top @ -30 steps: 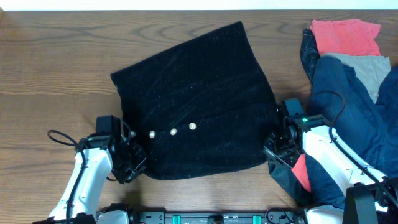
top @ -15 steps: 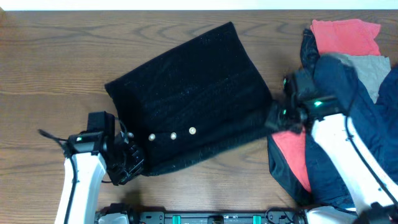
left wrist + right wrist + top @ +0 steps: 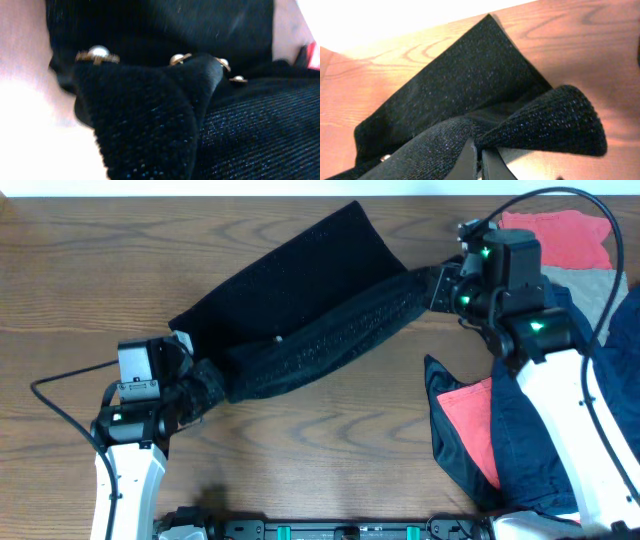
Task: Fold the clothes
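Pinching the black skirt (image 3: 300, 290) at both hem corners, left jaws and right jaws pressed together on cloth, holding that edge slack from centre left to upper right above the counter (image 3: 330, 450), seemingly to carry it over the half lying flat behind.

Left arm (image 3: 128, 480) and right arm (image 3: 562, 392): white link shells, black wrist housings. Green LEDs (image 3: 537, 327) lit on each wrist. One black cable (image 3: 34, 386) loops from each wrist.
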You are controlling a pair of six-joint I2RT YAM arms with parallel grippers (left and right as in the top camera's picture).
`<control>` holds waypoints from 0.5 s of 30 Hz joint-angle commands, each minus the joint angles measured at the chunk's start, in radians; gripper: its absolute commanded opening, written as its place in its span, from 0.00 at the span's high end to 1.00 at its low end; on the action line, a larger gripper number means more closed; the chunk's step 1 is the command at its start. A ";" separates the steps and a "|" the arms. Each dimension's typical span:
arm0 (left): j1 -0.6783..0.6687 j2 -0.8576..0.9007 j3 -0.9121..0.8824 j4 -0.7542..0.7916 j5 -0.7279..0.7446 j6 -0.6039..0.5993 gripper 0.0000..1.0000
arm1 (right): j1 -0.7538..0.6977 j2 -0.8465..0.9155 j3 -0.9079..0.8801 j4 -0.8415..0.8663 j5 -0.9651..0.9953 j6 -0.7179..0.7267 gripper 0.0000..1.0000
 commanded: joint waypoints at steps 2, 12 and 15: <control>0.007 0.037 0.015 0.093 -0.056 -0.079 0.94 | 0.000 0.082 0.029 0.068 0.049 -0.061 0.99; 0.007 0.181 0.015 0.341 -0.109 -0.147 0.94 | 0.019 0.289 0.204 0.124 0.079 -0.096 0.99; 0.014 0.243 0.015 0.386 -0.109 -0.200 0.94 | 0.026 0.372 0.289 0.126 0.071 -0.116 0.99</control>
